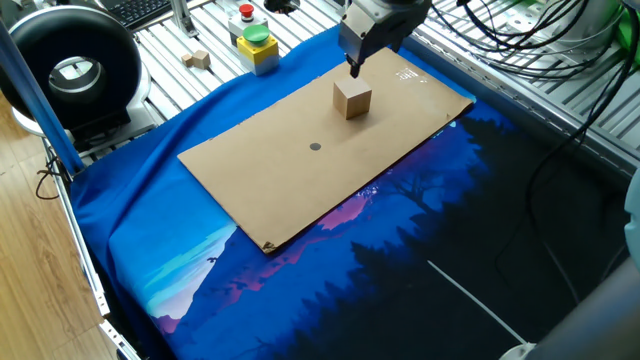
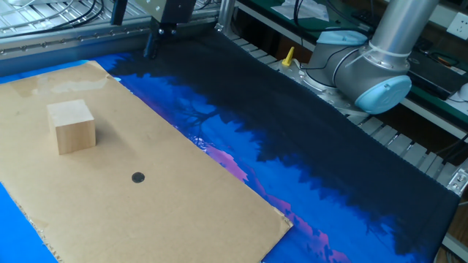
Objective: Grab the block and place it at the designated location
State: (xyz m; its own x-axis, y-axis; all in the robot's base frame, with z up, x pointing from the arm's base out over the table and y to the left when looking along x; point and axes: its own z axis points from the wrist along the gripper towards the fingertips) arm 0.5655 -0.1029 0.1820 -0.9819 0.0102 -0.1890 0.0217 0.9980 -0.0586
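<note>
The block (image 1: pixel 351 100), a light tan wooden cube, rests on the brown cardboard sheet (image 1: pixel 280 170) toward its far end; it also shows in the other fixed view (image 2: pixel 72 126). The designated location, a small dark grey dot (image 1: pixel 315 147), lies near the sheet's middle, apart from the cube, and shows in the other view too (image 2: pixel 137 177). My gripper (image 1: pixel 354 63) hovers above and just behind the cube without touching it. In the other view the gripper (image 2: pixel 136 29) shows at the top edge with its fingers spread and nothing between them.
The cardboard lies on a blue printed cloth (image 1: pixel 420 250). A yellow box with a green button (image 1: pixel 256 42), a much smaller pale cube (image 1: pixel 200 59) and a black round device (image 1: pixel 70 70) stand at the back left. The arm's base (image 2: pixel 369 62) is at the right.
</note>
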